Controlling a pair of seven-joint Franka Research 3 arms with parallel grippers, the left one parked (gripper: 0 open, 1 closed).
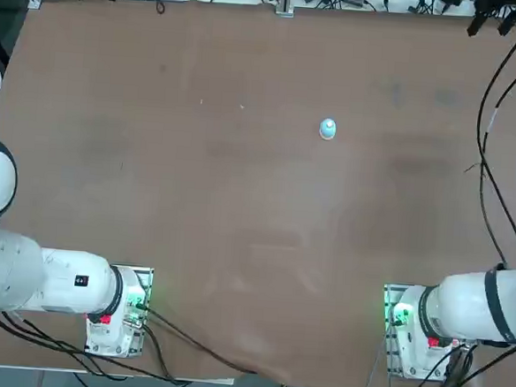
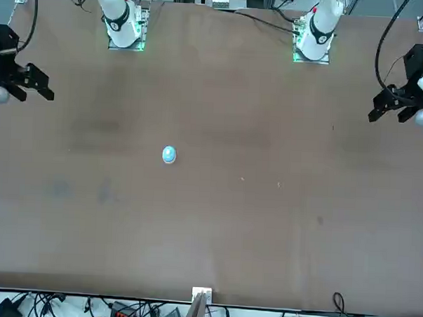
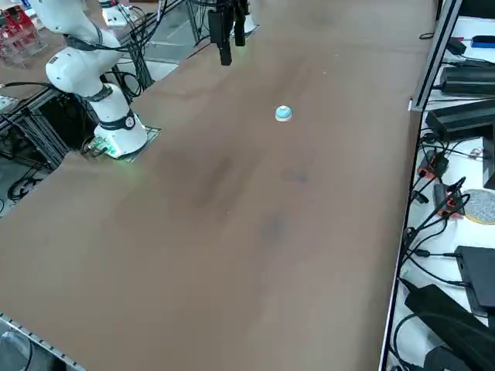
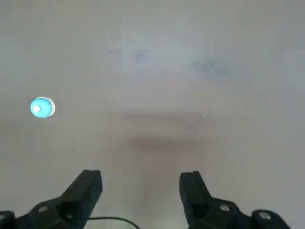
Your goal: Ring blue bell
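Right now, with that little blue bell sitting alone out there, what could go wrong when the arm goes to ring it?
The blue bell is tiny, so a slightly off press could miss its top button. It stands loose on the table, so a sideways nudge might slide it. The right gripper hangs open and far off, with a long way to aim.

blue bell (image 1: 327,129) on table (image 1: 194,224), well beyond right gripper (image 4: 141,183)

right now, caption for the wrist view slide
Open right claw high over the table, blue bell off to one side.
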